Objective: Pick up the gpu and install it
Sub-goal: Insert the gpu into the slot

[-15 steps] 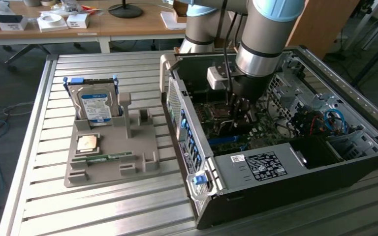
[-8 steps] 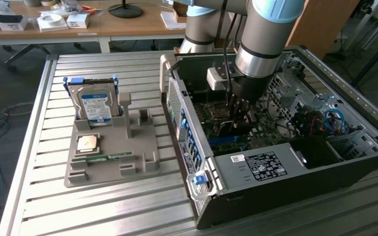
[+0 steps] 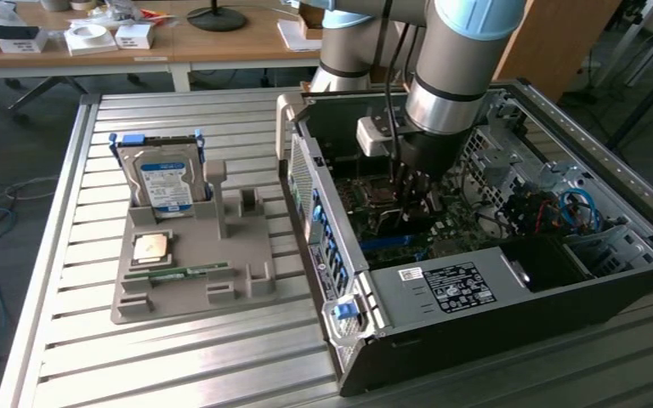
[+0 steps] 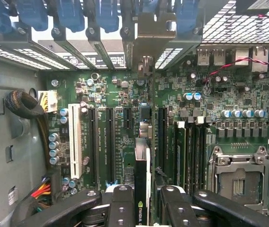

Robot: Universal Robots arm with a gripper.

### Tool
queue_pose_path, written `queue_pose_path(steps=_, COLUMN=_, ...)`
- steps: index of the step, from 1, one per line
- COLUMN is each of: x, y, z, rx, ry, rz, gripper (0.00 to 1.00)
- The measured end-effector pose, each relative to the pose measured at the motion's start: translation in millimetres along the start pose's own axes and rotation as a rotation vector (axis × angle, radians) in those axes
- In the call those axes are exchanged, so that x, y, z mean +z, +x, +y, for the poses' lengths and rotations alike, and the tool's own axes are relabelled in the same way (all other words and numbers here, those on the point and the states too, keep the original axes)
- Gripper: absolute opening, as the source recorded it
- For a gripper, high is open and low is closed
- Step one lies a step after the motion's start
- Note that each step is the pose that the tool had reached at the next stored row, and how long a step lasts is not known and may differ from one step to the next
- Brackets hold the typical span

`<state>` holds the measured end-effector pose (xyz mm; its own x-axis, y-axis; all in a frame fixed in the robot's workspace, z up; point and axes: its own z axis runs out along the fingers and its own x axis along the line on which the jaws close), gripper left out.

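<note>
Since the wrist view looks straight down at the board, the grip is easy to read: the one gripper (image 4: 144,191) has its two fingers (image 4: 120,205) clamped on either side of the single gpu (image 4: 143,161). The card shows edge-on, with a green logo on the bit between the fingers. It's standing upright over the motherboard (image 4: 125,90), inside the PC case (image 3: 508,297), with its metal bracket end up against the case's rear slot openings. I can't tell if its bottom edge is actually in a slot or just above one.

Counting stuff on the board: one white slot (image 4: 74,142), two long black slots (image 4: 93,142) right beside it, and one CPU socket (image 4: 238,182) on the far side of the card from those.

Over in the exterior view, the one arm (image 3: 462,59) comes down into the open case, which lies on its side on the slatted metal table (image 3: 190,365). Toward the exterior view's left sits one grey fixture (image 3: 190,297), well apart from the gripper. On it are three parts: one hard drive (image 3: 166,180) with a blue label standing upright, one square CPU (image 3: 150,248) lying flat, and one narrow green memory stick (image 3: 184,274) just in front of that.
</note>
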<state>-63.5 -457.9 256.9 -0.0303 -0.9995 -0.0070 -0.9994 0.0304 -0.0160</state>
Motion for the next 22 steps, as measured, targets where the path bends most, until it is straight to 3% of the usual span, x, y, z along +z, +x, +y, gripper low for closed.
queue_pose_path(steps=22, x=3.0, y=0.1, z=1.4, rx=0.0, ry=-0.0001, rz=0.0003, gripper=0.26)
